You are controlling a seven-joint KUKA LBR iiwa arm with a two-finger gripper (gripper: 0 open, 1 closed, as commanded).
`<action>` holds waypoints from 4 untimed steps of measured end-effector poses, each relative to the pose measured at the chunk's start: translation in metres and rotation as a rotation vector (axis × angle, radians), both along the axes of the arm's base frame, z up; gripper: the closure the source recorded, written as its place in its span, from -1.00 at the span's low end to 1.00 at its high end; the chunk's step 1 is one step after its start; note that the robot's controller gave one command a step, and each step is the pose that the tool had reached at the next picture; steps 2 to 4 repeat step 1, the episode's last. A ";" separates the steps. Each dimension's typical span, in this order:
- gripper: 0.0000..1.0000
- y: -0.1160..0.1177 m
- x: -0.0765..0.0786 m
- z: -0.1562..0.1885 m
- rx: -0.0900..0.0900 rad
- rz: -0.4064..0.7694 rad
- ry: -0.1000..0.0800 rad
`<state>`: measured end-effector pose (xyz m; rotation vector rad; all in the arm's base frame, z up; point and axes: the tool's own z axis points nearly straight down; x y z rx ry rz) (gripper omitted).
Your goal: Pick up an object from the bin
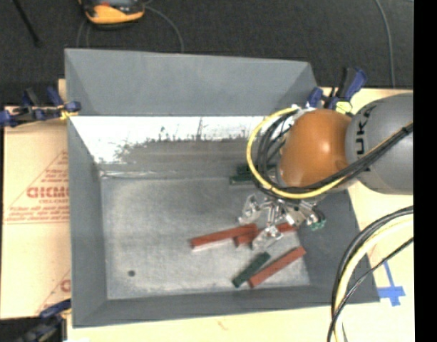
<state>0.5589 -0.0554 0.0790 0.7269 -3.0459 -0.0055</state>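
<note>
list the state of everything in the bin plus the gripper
gripper: low in the bin, over the long red bar's right end
long red bar: lying flat on the floor, right end hidden under the gripper
dark green bar: lying flat near the front wall
short red bar: lying flat beside the dark green bar
dark green piece: at the back wall, partly hidden by the arm

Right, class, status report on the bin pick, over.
Gripper low over right end of red bar. Grasp not confirmed. Close by: green stick, red stick.
</note>
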 end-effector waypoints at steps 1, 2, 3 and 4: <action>1.00 -0.005 0.012 0.187 -0.001 0.057 -0.011; 1.00 -0.005 0.012 0.187 -0.001 0.057 -0.011; 1.00 -0.005 0.012 0.187 -0.001 0.057 -0.011; 1.00 -0.005 0.012 0.187 -0.001 0.057 -0.011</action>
